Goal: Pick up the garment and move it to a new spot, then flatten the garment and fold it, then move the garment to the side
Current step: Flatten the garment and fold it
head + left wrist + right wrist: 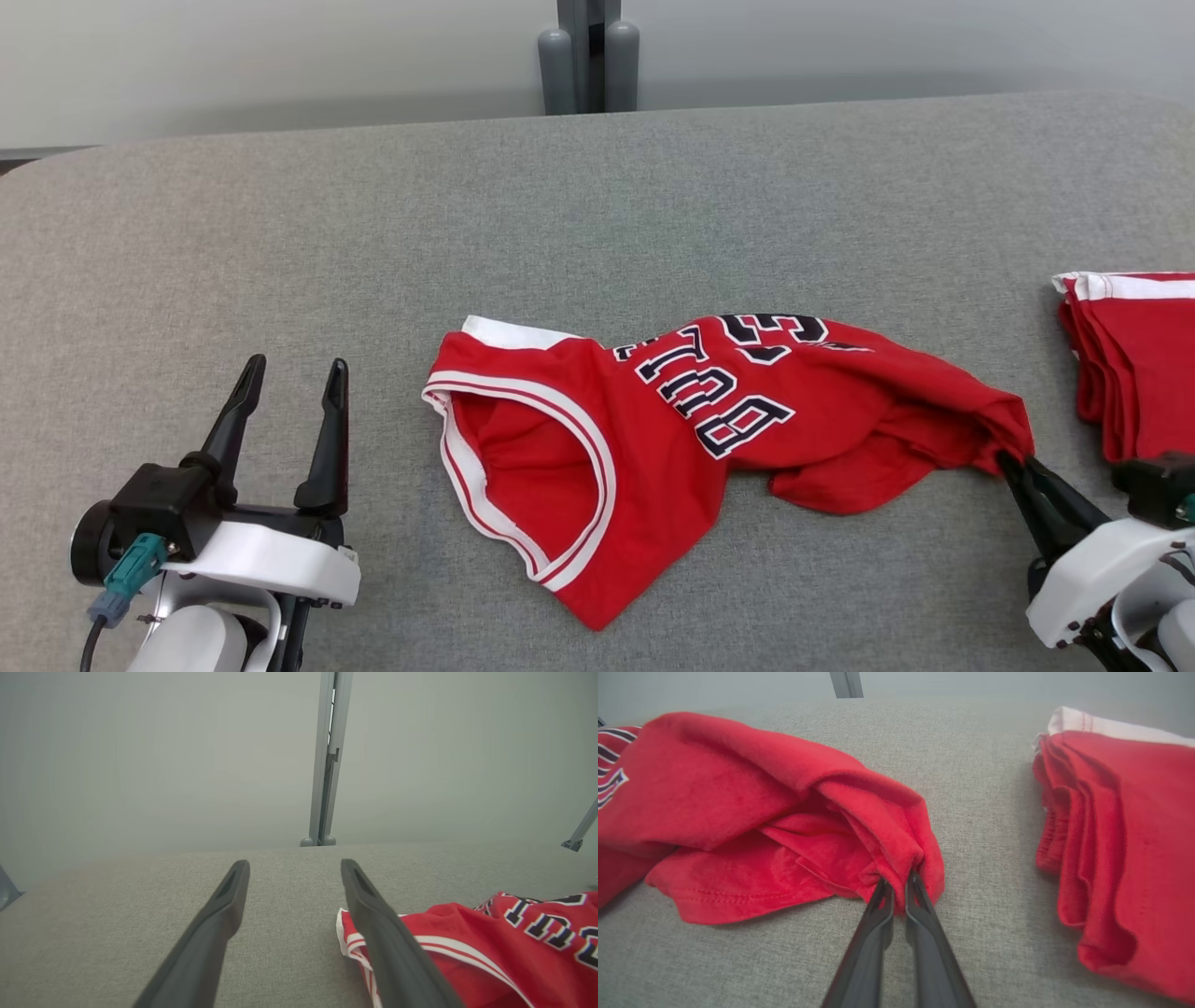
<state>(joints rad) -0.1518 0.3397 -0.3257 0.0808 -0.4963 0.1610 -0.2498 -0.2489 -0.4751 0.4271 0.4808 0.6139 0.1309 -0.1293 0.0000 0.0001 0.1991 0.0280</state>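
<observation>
Garment (653, 439) cloth is already in hand at the near edge. The right gripper (896, 884) has its jaws pressed together on a bunched fold at the jersey's right end. It looks like the hem end, though I cannot tell how many layers are caught in the pinch. Level with it on the other side, the left gripper (294, 369) holds nothing. Its fingers are spread wide above the table (280, 233), near the jersey's white-trimmed opening but apart from it.

A little further out, the red sleeveless jersey lies crumpled across the middle of the grey surface, lettering up and twisted, with its lower edge rucked under. I judge it light, soft and limp. It should sag and trail from a single hold, and it will not keep a shape unless it is spread. Its thin cloth could slip out of a shallow pinch. Firmer holds would be the trimmed shoulder edge for the free gripper and the stitched hem for the other, so the cloth can be drawn taut between them.

To the right, well apart from the jersey, sits a folded red stack (1134, 364). Beyond the table's far edge stands a grey post (588, 56).
</observation>
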